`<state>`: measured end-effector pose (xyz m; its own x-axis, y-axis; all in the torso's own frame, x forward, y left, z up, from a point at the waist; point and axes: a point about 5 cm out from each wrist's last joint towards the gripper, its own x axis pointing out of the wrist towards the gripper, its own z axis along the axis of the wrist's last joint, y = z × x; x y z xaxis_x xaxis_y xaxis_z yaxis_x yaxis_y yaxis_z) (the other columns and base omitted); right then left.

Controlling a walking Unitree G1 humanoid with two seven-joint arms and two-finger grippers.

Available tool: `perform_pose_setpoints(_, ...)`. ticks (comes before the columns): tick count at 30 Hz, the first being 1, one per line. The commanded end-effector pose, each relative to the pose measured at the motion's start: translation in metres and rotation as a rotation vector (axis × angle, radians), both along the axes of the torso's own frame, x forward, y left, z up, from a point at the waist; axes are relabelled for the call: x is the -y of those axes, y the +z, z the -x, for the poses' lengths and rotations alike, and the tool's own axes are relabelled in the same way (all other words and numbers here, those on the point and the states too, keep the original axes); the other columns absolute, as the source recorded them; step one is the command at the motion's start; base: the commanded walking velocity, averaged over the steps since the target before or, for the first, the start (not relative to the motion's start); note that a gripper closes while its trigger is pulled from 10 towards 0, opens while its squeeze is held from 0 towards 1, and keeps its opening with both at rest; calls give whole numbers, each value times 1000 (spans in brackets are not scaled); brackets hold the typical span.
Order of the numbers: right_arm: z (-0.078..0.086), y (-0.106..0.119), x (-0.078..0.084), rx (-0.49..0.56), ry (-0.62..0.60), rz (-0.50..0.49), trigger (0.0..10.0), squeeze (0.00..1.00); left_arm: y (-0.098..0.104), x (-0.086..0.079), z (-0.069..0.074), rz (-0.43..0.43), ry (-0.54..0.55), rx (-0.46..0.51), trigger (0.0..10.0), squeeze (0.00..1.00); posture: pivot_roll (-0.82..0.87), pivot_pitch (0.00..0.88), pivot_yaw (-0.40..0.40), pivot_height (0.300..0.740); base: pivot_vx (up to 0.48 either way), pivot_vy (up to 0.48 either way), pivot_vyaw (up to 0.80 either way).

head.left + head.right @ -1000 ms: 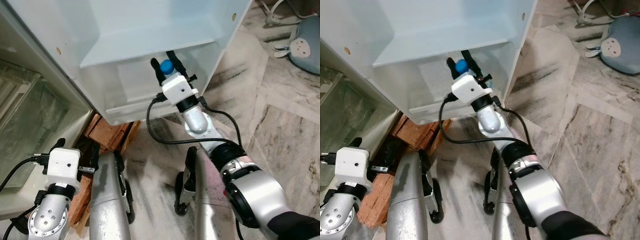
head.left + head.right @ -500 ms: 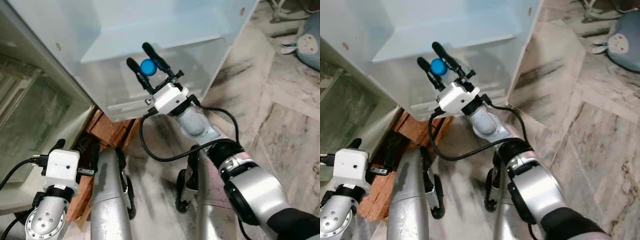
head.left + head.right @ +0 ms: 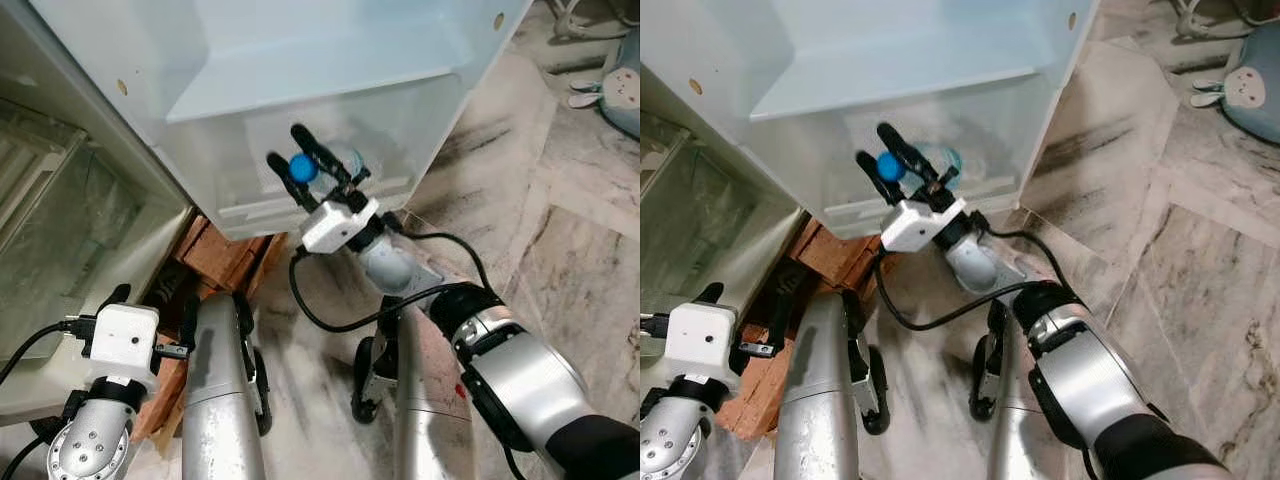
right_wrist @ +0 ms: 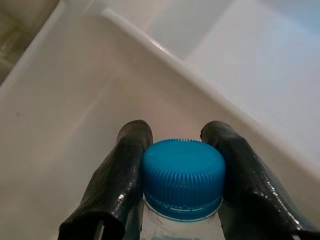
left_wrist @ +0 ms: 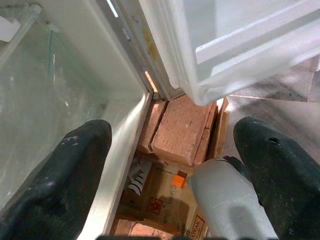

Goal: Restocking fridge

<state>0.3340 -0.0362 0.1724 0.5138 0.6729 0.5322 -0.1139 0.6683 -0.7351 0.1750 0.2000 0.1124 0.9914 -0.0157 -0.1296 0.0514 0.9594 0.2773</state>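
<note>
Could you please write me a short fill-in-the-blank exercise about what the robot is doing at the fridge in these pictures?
1. The right gripper is shut on a bottle by its ____ cap.
2. The bottle is held at the lowest bin of the fridge ____.
3. The fridge stands on reddish ____.
4. The left gripper hangs low with its fingers ____.

Missing words: blue; door; bricks; open

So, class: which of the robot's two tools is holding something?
The right tool, raised at the fridge door's bin, grips a blue-capped bottle. The left tool hangs open, low beside the bricks.
</note>
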Motion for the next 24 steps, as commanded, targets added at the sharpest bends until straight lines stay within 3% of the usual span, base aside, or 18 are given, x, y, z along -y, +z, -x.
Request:
perform_pose_setpoints(1, 2, -27, 7, -89, -62, 56, 10000, 0, -1, -3, 6, -7, 6, -24, 10000, 0, 377, 424, 24, 532, 0, 0, 0)
perform_pose_setpoints(10, -3, -32, 13, -149, -152, -3, 10000, 0, 2, -3, 7, -13, -5, -23, 10000, 0, 376, 422, 29, 532, 0, 0, 0)
perform_pose_setpoints(14, -13, -40, 35, -269, -315, -87, 10000, 0, 2, -1, 5, -10, -9, -21, 10000, 0, 374, 420, 29, 532, 0, 0, 0)
perform_pose_setpoints(15, -13, -40, 35, -269, -315, -87, 10000, 0, 2, -1, 5, -10, -9, -21, 10000, 0, 374, 420, 29, 532, 0, 0, 0)
perform_pose_setpoints(20, -24, -39, 66, -281, -483, -109, 10000, 0, 1, 0, 3, -5, -11, -21, 10000, 0, 361, 412, 27, 532, 0, 0, 0)
perform_pose_setpoints(24, -24, -40, 72, -289, -504, -125, 10000, 0, 1, 0, 2, -4, -13, -21, 10000, 0, 359, 409, 26, 532, 0, 0, 0)
